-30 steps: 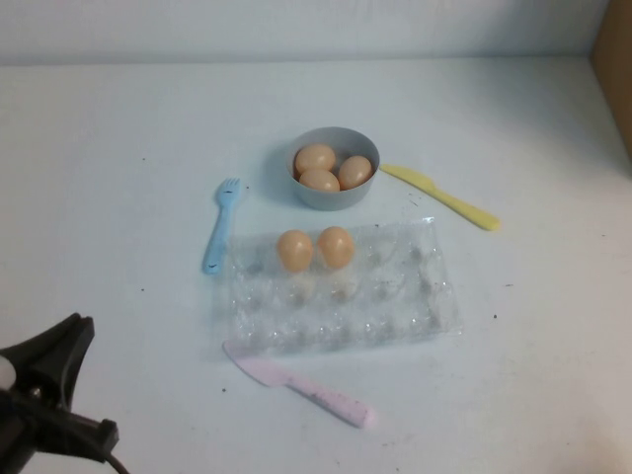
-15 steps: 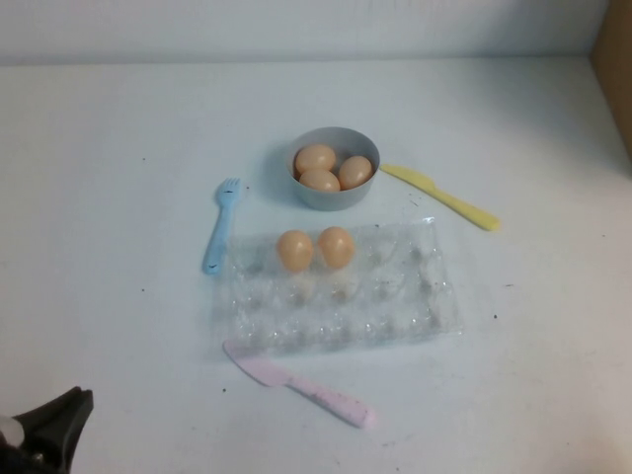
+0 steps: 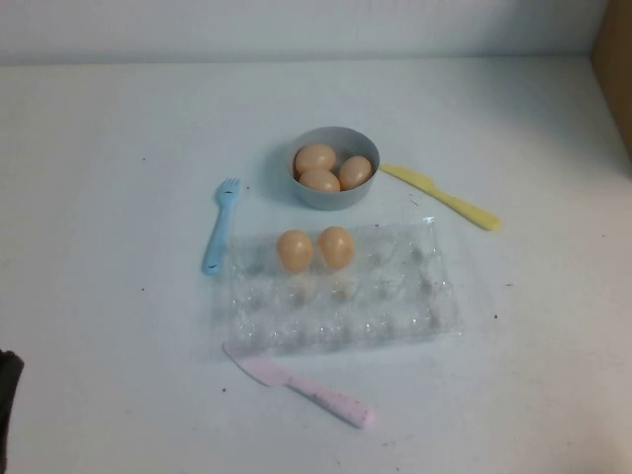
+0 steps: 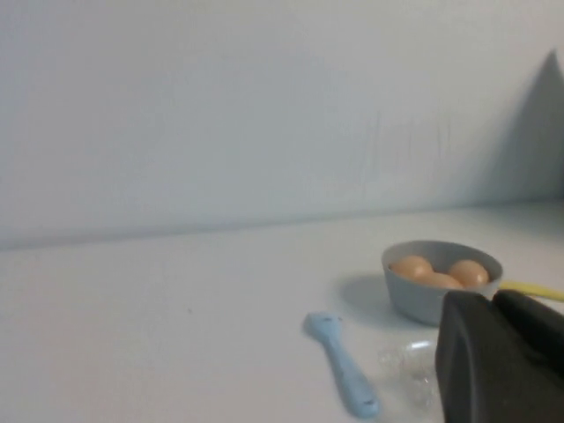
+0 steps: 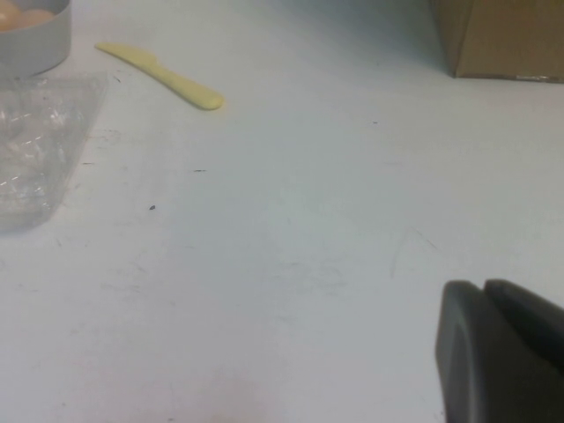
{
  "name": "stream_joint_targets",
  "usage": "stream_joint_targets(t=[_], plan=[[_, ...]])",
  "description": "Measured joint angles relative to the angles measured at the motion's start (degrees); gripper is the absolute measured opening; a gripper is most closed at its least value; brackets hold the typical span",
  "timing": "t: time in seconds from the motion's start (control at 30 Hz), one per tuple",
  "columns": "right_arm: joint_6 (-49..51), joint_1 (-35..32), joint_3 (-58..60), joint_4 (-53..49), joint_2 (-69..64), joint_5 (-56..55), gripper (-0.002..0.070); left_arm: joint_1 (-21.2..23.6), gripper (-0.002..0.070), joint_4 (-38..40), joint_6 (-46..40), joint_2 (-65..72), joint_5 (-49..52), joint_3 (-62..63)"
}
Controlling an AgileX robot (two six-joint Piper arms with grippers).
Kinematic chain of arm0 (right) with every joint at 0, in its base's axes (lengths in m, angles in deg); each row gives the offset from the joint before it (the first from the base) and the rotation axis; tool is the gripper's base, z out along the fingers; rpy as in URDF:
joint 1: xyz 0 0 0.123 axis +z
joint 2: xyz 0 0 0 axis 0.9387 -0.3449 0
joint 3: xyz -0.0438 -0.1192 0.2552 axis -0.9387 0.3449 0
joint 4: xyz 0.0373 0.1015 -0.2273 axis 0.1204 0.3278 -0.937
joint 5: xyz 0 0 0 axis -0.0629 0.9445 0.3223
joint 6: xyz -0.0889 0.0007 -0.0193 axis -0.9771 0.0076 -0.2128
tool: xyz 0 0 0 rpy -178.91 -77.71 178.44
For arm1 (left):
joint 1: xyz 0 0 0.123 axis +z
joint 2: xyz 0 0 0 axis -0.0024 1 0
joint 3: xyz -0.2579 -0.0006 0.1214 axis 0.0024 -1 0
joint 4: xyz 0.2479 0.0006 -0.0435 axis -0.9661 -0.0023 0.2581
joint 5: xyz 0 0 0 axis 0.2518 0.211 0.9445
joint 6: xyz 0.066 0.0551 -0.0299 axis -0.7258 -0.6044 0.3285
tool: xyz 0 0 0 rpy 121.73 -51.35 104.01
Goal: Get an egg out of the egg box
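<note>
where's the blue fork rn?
High view: the blue fork lies left of centre on the table, just off the egg box's far-left corner and left of the bowl, tines pointing away from the robot.

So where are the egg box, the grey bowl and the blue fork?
egg box [image 3: 395, 296]: high view, bare clear cups.
grey bowl [image 3: 332, 197]: high view, front wall.
blue fork [image 3: 217, 237]: high view, handle.
</note>
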Motion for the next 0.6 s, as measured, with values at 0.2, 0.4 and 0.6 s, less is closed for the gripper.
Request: stream_joint_targets(t=[0.2,0.4,0.6], plan=[[0.0,0.0,0.0,0.0,0.0,0.0,-0.0017,7.67,-0.0004,-2.26,-1.37,-5.59,0.87,0.0],[0.0,0.0,0.0,0.0,0.0,0.0,-0.0017,16.54,-0.0004,-6.77,-1.88,-9.17,13.4,0.0],[0.0,0.0,0.0,0.0,0.0,0.0,-0.0017,20.37,-0.0004,-8.0,-1.97,-12.71,30.29,-0.03]])
